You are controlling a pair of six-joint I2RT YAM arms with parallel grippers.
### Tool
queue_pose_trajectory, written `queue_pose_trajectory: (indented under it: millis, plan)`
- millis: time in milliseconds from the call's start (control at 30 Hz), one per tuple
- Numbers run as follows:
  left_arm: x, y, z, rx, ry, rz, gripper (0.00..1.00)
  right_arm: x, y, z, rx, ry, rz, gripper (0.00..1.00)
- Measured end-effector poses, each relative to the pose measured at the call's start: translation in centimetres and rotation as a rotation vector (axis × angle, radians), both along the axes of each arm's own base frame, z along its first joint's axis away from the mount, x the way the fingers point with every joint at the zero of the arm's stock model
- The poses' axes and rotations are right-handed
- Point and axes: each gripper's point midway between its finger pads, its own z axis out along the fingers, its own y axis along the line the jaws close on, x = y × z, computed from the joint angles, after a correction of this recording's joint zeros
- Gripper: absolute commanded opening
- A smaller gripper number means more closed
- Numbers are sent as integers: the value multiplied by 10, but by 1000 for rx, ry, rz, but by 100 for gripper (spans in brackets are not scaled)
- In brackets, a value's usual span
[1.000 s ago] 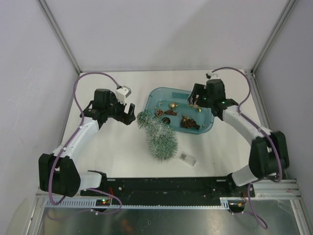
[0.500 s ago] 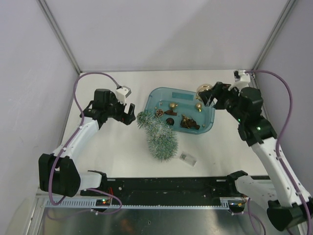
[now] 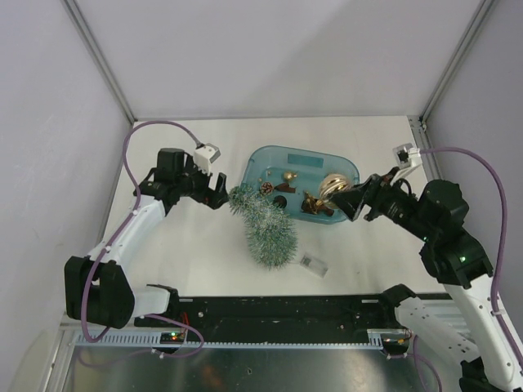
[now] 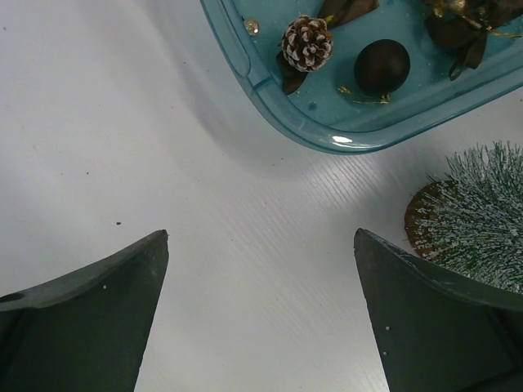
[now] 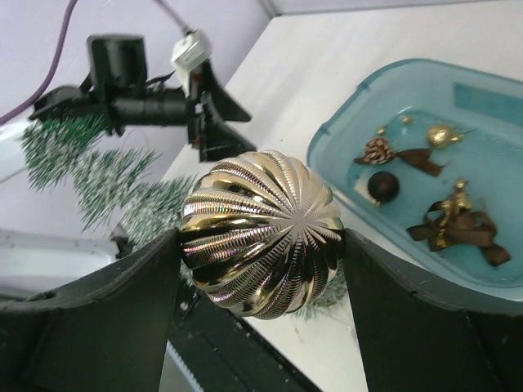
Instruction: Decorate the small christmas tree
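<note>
Gripping a ribbed gold ball ornament between both fingers, the right gripper hangs over the near right corner of the teal tub. The left gripper is spread wide and empty above the white table. Beside it, the small christmas tree stands upright against the tub's near edge, possibly touching it.

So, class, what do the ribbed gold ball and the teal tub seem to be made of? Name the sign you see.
Ribbed gold ball: probably metallised plastic or thin glass, glossy; its ribs mirror sharp highlights. Teal tub: translucent plastic, smooth and shiny; light passes through its rim.
</note>
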Motion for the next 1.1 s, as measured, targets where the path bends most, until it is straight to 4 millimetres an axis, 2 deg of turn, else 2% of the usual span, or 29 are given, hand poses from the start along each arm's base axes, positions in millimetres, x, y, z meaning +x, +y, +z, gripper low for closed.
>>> queue_pose_trajectory:
  millis: [200, 367, 467, 600, 900, 1100]
  plan:
    - [-2, -4, 8, -21, 7, -18, 100, -23, 27, -12, -6, 34, 139, 55]
    - [1, -12, 29, -57, -18, -46, 100, -33, 50, -24, -31, 60, 215, 55]
    - [-1, -14, 30, -65, -13, -56, 100, -35, 60, -29, -49, 65, 235, 55]
    - [-4, -14, 28, -69, 2, -63, 100, -34, 65, -30, -65, 52, 229, 55]
    - [-8, -14, 26, -69, 19, -65, 100, -26, 60, -19, -49, -2, 175, 55]
    - [-8, -14, 26, -69, 22, -65, 100, -28, 62, -18, -46, -5, 181, 52]
